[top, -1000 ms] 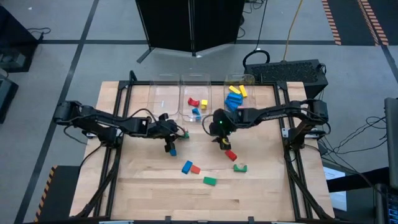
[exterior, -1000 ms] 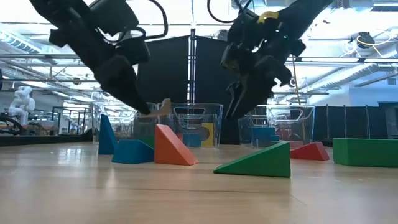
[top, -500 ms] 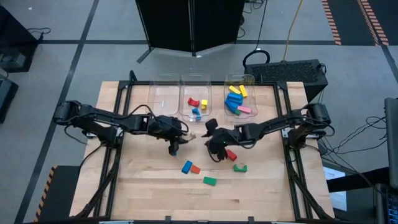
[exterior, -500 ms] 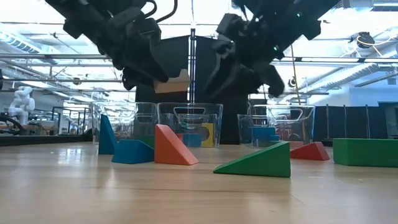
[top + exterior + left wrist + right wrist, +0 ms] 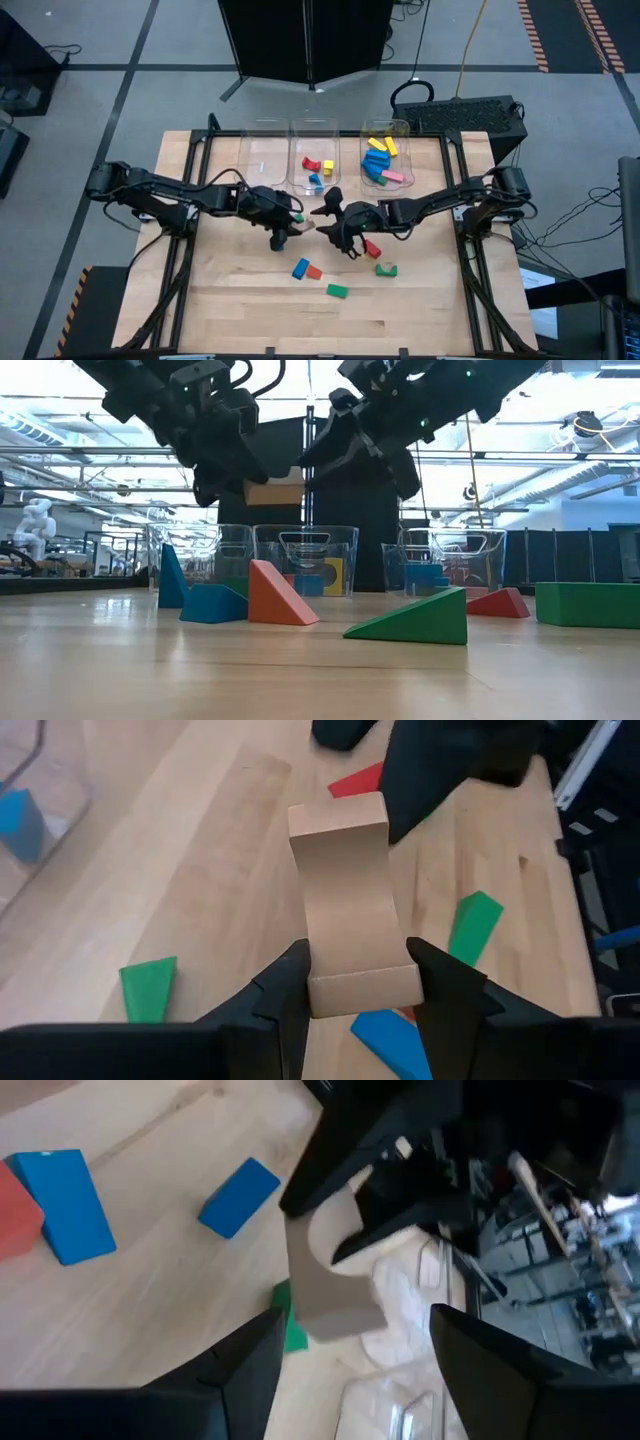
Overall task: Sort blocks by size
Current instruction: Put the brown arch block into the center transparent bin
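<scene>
My left gripper (image 5: 290, 224) is shut on a tan arched wooden block (image 5: 348, 910) and holds it high above the table's middle (image 5: 275, 490). My right gripper (image 5: 324, 214) is open just right of it, facing the block. In the right wrist view the block (image 5: 328, 1285) stands ahead of the two spread fingers (image 5: 250, 1370), untouched as far as I can see. Loose on the table lie blue (image 5: 300, 268), orange (image 5: 315, 271), green (image 5: 337, 291) and red (image 5: 372, 248) blocks. My left gripper pinches the tan block's end nearest the wrist (image 5: 362, 988) between its two fingers (image 5: 288, 988), on two opposite side faces. The block sticks out beyond the fingertips along the fingers, its arched cut to one side. It is lifted clear of the table.
Three clear bins (image 5: 313, 150) stand along the far edge; the middle one holds red, yellow and blue blocks, the right one (image 5: 385, 155) blue, yellow and pink ones. A small green block (image 5: 386, 268) lies right of the red one. The strip along the table's near edge is bare wood.
My left gripper has risen from the table with the tan block and gone a little toward the right edge. My right gripper has swung from pointing down near the red block toward the table's left, up to the held block, staying open.
</scene>
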{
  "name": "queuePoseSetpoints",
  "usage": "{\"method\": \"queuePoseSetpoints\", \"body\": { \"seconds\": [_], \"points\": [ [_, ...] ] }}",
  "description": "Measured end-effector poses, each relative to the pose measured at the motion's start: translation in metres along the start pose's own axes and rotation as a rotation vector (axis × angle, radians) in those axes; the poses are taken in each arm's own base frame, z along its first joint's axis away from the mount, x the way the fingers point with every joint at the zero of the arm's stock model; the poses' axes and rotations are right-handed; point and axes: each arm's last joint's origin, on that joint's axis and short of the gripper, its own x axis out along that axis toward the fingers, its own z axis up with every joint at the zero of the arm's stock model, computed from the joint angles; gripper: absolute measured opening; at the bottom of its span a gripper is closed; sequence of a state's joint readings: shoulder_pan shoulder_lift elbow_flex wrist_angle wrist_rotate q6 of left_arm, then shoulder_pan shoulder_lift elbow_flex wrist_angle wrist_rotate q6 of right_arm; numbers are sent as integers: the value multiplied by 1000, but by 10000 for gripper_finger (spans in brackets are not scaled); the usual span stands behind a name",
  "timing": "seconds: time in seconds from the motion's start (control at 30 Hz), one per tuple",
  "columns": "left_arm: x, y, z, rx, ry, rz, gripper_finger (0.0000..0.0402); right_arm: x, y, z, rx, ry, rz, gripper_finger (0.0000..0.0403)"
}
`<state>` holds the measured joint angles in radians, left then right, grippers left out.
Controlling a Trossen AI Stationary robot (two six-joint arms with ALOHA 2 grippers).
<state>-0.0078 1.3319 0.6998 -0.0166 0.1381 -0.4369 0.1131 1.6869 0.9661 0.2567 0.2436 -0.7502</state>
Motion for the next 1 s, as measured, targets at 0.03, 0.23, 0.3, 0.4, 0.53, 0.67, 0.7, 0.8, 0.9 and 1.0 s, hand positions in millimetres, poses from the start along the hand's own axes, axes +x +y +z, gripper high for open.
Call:
{"method": "queuePoseSetpoints", "body": {
  "seconds": [0.03, 0.23, 0.3, 0.4, 0.53, 0.67, 0.7, 0.8, 0.9, 1.0],
  "points": [
    [0, 0, 1, -1, -3, -10, 139, 2, 1, 0, -14, -8, 5, 244],
    [0, -3, 4, 4, -27, -62, 139, 13, 8, -3, -53, -22, -9, 250],
    [0, -3, 4, -3, -23, -62, 139, 16, 9, -4, -52, -23, -12, 245],
    [0, -3, 4, -4, -23, -61, 139, 15, 8, -3, -36, -26, -22, 224],
    [0, -3, 4, -4, -21, -62, 139, 15, 7, -2, -20, -33, -32, 179],
    [0, -3, 4, -26, -22, -62, 139, 15, 8, -3, -27, -31, -30, 134],
    [0, -4, 4, -28, -25, -64, 139, 15, 8, -3, -32, -28, -29, 126],
    [0, -4, 4, -28, -27, -66, 139, 15, 8, -3, -39, -28, -29, 122],
    [0, -4, 5, -26, -30, -65, 145, 15, 8, -3, -32, -28, -30, 131],
    [0, -4, 5, -16, -36, -58, 166, 15, 8, -3, -20, -28, -30, 136]
  ]
}}
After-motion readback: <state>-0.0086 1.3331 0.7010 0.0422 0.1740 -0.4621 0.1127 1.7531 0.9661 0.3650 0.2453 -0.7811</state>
